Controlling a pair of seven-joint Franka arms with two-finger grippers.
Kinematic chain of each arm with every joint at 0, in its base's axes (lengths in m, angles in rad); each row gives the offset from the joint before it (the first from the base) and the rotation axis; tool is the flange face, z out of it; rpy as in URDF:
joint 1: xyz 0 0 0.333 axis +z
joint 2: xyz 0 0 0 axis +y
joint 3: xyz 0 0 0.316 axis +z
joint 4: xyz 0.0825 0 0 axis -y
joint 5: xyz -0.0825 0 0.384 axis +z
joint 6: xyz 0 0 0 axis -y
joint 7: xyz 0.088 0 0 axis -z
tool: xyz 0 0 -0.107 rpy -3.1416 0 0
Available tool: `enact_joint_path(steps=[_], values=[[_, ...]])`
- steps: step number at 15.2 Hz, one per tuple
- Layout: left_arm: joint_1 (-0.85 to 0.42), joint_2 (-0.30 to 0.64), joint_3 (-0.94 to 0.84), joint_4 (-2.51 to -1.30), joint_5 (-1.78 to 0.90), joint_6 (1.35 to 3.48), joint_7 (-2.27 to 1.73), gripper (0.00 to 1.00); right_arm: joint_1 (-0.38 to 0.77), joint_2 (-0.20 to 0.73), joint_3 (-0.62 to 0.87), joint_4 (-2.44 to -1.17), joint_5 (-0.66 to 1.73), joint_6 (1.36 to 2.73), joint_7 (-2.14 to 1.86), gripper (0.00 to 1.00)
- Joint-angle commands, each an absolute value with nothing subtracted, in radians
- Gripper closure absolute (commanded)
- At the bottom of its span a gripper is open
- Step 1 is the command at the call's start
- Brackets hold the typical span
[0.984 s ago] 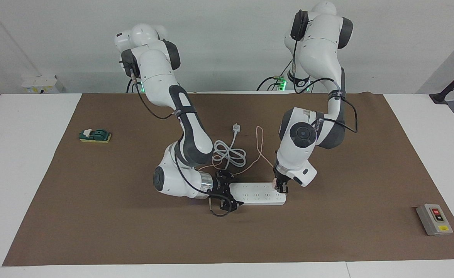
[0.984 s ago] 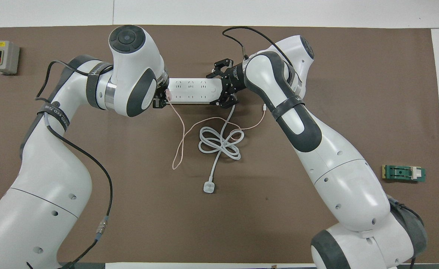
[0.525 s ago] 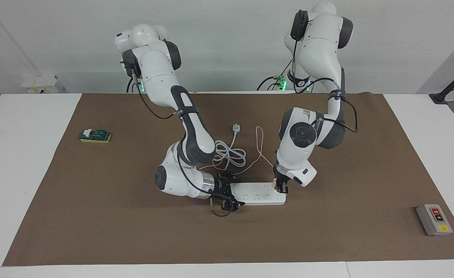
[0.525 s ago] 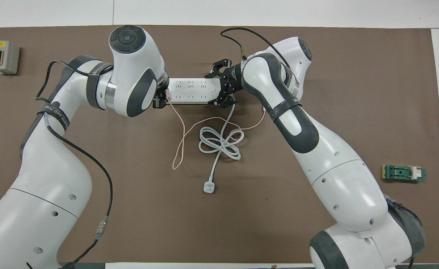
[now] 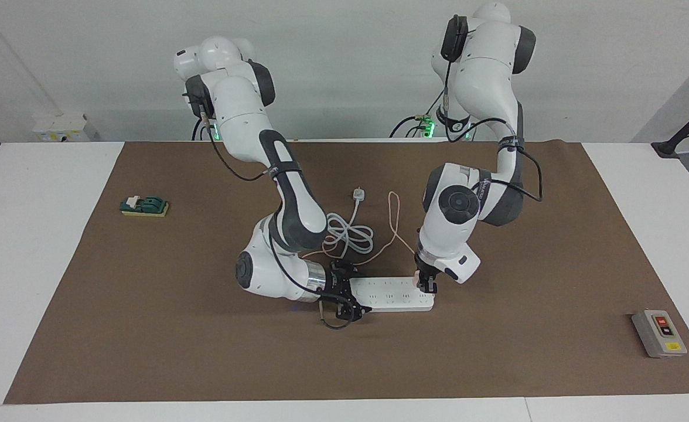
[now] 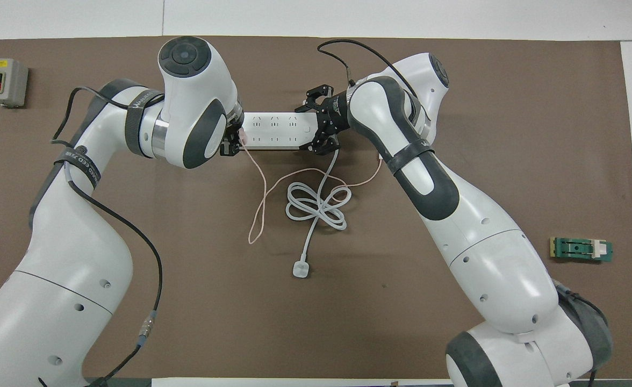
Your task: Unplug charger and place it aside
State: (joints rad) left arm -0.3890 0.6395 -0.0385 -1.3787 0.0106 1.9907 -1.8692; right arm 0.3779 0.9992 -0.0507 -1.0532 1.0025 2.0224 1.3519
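Charger (image 6: 242, 137) mostly behind left hand (image 6: 232, 141)

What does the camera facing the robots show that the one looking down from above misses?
Only the facing view shows the wall, the arms' bases with green lights, and the left tool standing upright on the end of the power strip.

Both views show the pale-pink charger at that tool, and its thin cable's full loop.

Both show the right tool at the power strip's other end, the coiled white cord, the grey on/off switch box and the small green block.

Left gripper (image 6: 234, 141) at charger (image 6: 242, 138), power strip (image 6: 275, 130) end
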Motion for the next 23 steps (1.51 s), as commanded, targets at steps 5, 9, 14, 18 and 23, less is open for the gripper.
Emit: enact_joint_path(steps=[5, 9, 14, 18, 23], values=[[-0.390, 0.621, -0.023, -1.401, 0.041, 2.000, -1.870, 1.00, 0.385, 1.014, -0.046, -1.049, 1.028, 2.065, 1.307, 0.76], [-0.390, 0.623, -0.023, -1.401, 0.041, 2.003, -1.868, 1.00, 0.385, 1.014, -0.046, -1.049, 1.029, 2.068, 1.305, 0.76], [-0.388, 0.623, -0.023, -1.399, 0.043, 2.005, -1.867, 1.00, 0.393, 1.014, -0.046, -1.049, 1.032, 2.094, 1.305, 0.76], [-0.391, 0.623, -0.023, -1.397, 0.043, 2.005, -1.867, 1.00, 0.394, 1.014, -0.046, -1.051, 1.032, 2.094, 1.299, 0.76], [-0.391, 0.624, -0.023, -1.396, 0.063, 2.008, -1.868, 1.00, 0.394, 1.014, -0.046, -1.051, 1.032, 2.095, 1.299, 0.76]])
